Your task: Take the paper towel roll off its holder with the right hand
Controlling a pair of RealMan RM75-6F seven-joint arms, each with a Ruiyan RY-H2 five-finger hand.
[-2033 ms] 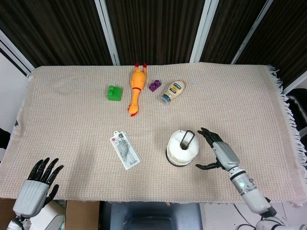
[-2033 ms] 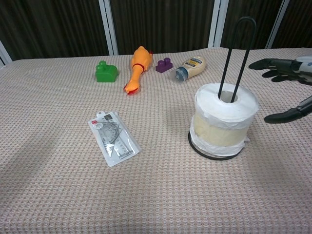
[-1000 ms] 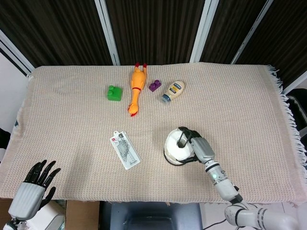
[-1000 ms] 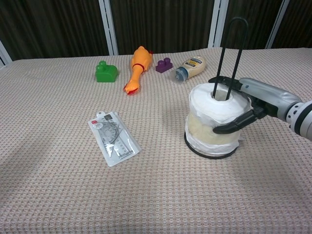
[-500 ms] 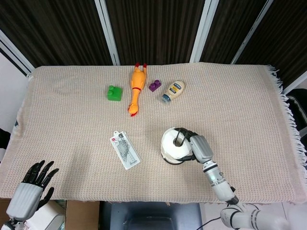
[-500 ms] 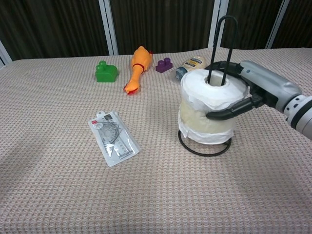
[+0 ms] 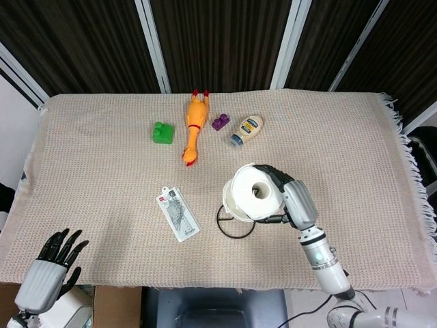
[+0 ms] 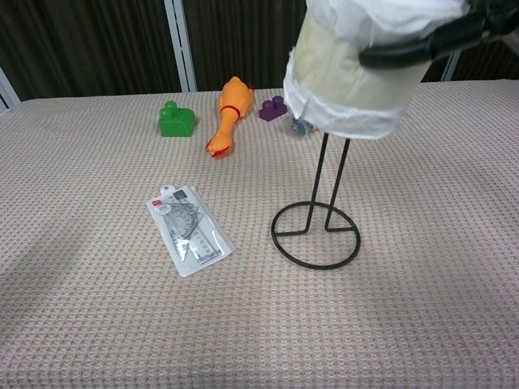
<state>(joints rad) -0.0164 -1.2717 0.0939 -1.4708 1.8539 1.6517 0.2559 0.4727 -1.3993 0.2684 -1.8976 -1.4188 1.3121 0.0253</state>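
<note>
My right hand (image 7: 295, 199) grips the white paper towel roll (image 7: 252, 192) and holds it high above the table. In the chest view the paper towel roll (image 8: 357, 69) fills the top of the frame, with the fingers (image 8: 426, 42) wrapped round its side. The black wire holder (image 8: 316, 235) stands on the cloth below; its two uprights run up into the roll's core, so the roll is not yet clear of the loop. The ring base of the holder (image 7: 232, 222) shows beneath the roll in the head view. My left hand (image 7: 49, 270) is open at the table's near left corner.
A packaged item (image 7: 179, 214) lies left of the holder. At the back are a green block (image 7: 162, 132), a rubber chicken (image 7: 193, 126), a purple block (image 7: 220, 122) and a small bottle (image 7: 246, 129). A beige woven cloth (image 7: 102, 178) covers the table.
My right hand closed on the roll and lifted it up along the holder's uprights, exposing the ring base. The holder shifted a little to the left. The left hand barely moved.
</note>
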